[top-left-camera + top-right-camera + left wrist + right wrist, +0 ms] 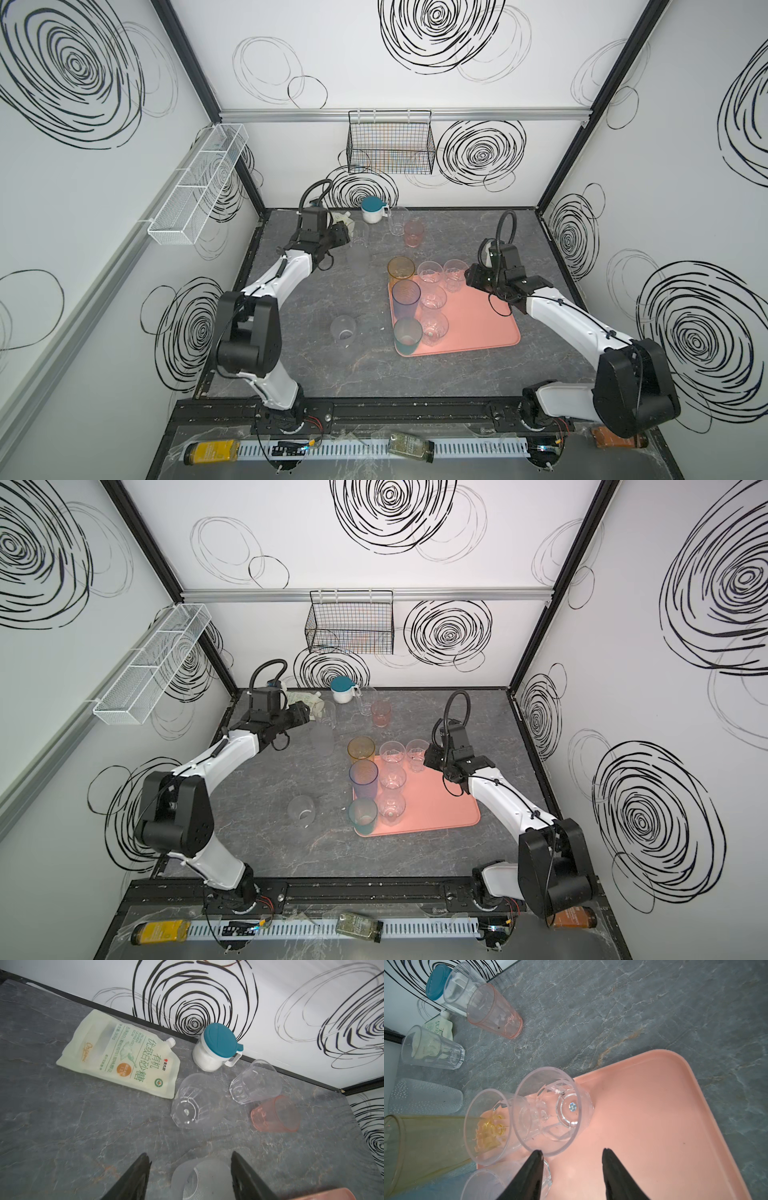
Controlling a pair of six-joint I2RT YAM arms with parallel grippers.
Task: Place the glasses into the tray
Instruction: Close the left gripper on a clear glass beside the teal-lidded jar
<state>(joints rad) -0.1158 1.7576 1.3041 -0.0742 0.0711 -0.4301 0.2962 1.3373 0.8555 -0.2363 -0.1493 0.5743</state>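
The left gripper (189, 1153) stands spread around a frosted glass (199, 1178) toward the worktop's far left corner, not pinching it. The right gripper (572, 1150) gapes empty over the tray (478, 328), near the back edge, where several glasses (432, 297) stand.

You had a white mug with a teal lid (216, 1047) standing by the back wall, a spouted sugar pouch (116, 1053) lying flat near it, a black wire basket (390, 143) hung behind, a white mesh basket (199, 183) on the left wall, and a yellow jar (212, 452) and a herb jar (411, 446) lying on the front ledge.
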